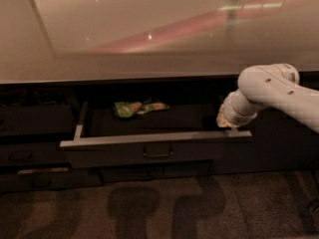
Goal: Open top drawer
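Gripper [227,121], pale and rounded, whose grasp we cannot tell, sits at the right end of the pale rim of the top drawer [112,156], a flat dark-grey front pulled out beneath the glossy counter [149,66], crinkly green packet [135,107] inside.

top drawer [114,154] open, gripper [228,124] at right rim

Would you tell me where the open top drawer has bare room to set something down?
The top drawer floor lies bare between the green packet and the gripper at its right end. It is taken up at the back left, by the packet.
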Controlling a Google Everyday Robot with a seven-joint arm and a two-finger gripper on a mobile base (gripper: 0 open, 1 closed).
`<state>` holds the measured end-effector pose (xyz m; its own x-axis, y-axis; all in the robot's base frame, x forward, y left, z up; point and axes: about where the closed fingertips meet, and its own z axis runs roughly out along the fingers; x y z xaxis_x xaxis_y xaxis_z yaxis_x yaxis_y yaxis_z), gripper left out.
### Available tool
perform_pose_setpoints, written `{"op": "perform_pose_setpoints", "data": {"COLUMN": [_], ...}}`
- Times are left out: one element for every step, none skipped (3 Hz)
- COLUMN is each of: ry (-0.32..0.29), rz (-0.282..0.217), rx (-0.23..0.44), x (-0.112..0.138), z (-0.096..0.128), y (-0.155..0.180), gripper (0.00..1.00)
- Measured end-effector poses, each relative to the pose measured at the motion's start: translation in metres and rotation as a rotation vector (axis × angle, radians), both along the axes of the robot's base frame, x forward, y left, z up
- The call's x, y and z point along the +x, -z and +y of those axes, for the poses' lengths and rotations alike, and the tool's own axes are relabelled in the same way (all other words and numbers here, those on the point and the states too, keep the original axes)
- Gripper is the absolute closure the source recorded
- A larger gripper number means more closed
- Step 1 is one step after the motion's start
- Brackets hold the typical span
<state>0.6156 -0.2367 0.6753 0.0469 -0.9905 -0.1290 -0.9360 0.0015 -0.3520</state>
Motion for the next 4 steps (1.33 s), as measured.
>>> {"op": "perform_pose_setpoints", "data": {"ry": [-0.003, -0.008, -0.008, -0.01], "rz": [0.0, -0.022, -0.022, -0.016], "rx": [-0.005, -0.011, -0.012, -0.013], "x": [-0.027, -0.077, -0.079, -0.105], "z": [0.003, 0.008, 0.008, 0.009], "y": [0.012, 0.026, 0.027, 0.04], "gripper": [1.0, 1.0, 1.0, 1.0]}}
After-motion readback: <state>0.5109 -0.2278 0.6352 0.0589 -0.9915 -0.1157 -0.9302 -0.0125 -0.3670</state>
